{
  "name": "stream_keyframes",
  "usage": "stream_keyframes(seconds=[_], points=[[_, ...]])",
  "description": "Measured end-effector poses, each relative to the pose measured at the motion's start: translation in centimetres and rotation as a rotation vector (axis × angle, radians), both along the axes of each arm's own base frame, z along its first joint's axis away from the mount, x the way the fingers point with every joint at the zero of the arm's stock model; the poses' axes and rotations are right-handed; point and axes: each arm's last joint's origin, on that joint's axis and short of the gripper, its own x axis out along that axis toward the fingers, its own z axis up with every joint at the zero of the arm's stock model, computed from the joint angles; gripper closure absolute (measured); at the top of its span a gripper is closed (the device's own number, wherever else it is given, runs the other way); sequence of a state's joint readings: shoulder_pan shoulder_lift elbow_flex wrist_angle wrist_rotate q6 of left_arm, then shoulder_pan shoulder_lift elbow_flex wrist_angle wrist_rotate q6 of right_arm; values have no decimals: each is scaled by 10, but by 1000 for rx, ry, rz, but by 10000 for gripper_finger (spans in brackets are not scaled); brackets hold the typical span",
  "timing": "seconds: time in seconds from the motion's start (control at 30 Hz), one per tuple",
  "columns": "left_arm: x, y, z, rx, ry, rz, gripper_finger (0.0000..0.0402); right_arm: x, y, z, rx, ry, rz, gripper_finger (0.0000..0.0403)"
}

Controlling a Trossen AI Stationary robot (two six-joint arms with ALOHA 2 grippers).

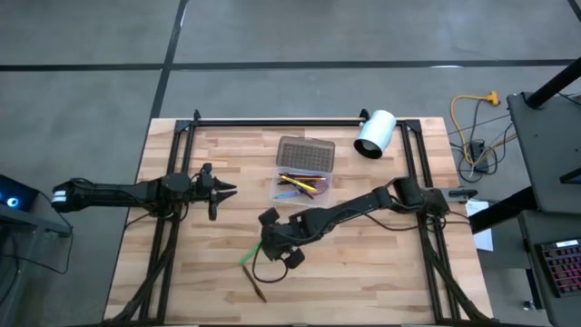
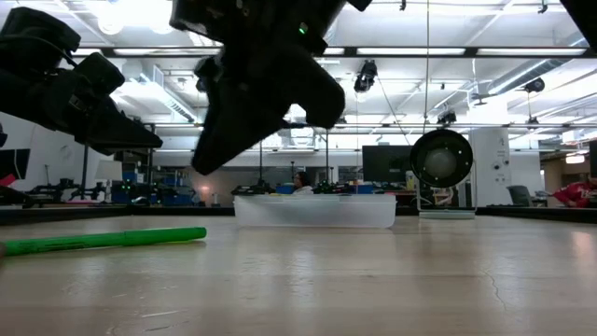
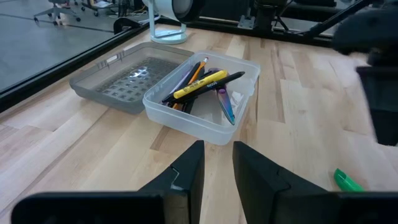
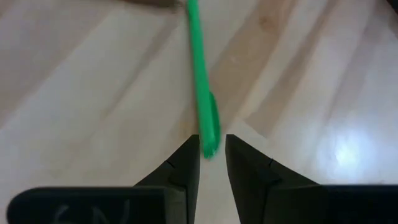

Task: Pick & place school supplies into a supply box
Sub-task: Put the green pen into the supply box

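A green pen (image 1: 249, 253) lies flat on the wood near the table's near side; the low view shows the green pen (image 2: 103, 240) resting along its length. A dark brown pencil (image 1: 257, 284) lies just nearer the edge. The translucent supply box (image 1: 276, 186) stands mid-table with its grey lid (image 1: 305, 154) folded open behind it, and it holds yellow, orange, blue and dark pens and purple-handled scissors (image 3: 205, 84). My right gripper (image 4: 212, 146) is open and hovers above one end of the green pen (image 4: 202, 87) without touching it. My left gripper (image 3: 217, 152) is open and waits left of the box.
A white cylinder (image 1: 375, 133) lies at the far right of the table, behind the box. Black frame rails (image 1: 272, 121) run along the far edge and down both sides. Bare wood stretches between the box and the near edge.
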State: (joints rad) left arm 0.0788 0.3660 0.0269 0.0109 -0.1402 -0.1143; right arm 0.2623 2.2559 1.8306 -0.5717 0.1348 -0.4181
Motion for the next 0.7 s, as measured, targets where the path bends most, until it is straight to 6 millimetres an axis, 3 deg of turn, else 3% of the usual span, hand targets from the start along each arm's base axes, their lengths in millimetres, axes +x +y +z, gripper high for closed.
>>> stream_keyframes(seconds=[0.43, 0.7], points=[[0, 0, 0, 0, 3, 1, 332, 24, -2, -10, 15, 56, 11, 335], [0, 0, 0, 0, 4, 0, 332, 28, -7, -7, -5, 55, 30, 317]])
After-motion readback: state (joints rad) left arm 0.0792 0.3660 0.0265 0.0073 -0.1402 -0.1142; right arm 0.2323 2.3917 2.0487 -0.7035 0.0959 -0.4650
